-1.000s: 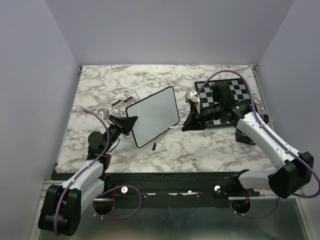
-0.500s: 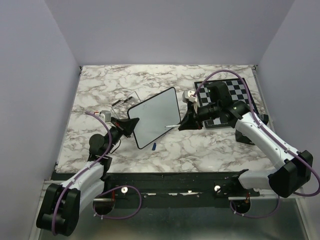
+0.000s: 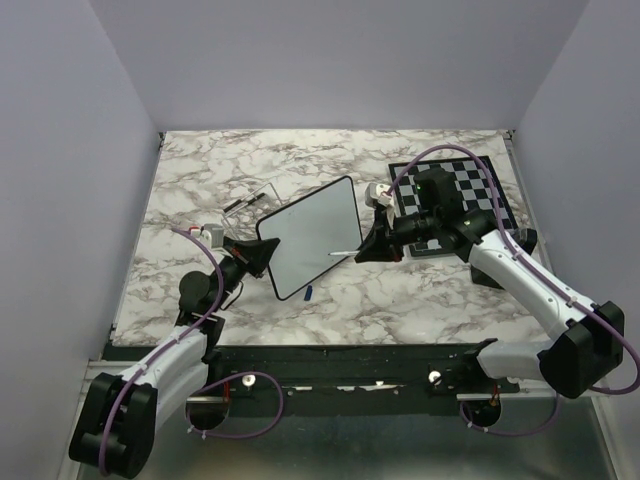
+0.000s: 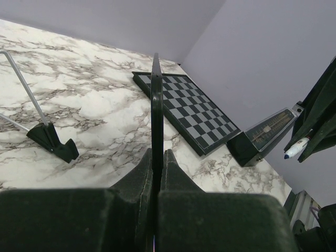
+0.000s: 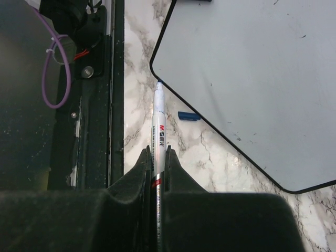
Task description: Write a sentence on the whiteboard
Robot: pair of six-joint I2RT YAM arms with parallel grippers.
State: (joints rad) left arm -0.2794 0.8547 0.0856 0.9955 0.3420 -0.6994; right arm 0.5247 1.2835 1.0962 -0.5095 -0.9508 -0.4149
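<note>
Left gripper (image 3: 263, 252) is pinched shut on the left edge of the whiteboard (image 3: 312, 235). Left wrist view shows the board edge-on between the fingers (image 4: 142, 173). The board sits mid-worktop (image 3: 420, 300), rotated off-square to the worktop edges. Right gripper (image 3: 372, 246) is clamped on a marker pen (image 5: 159, 123), uncapped, with the blue tip short of the board. Blue cap (image 3: 309, 292) lies on the worktop just beside the board's near corner. Chessboard (image 3: 470, 190) is at far right.
</note>
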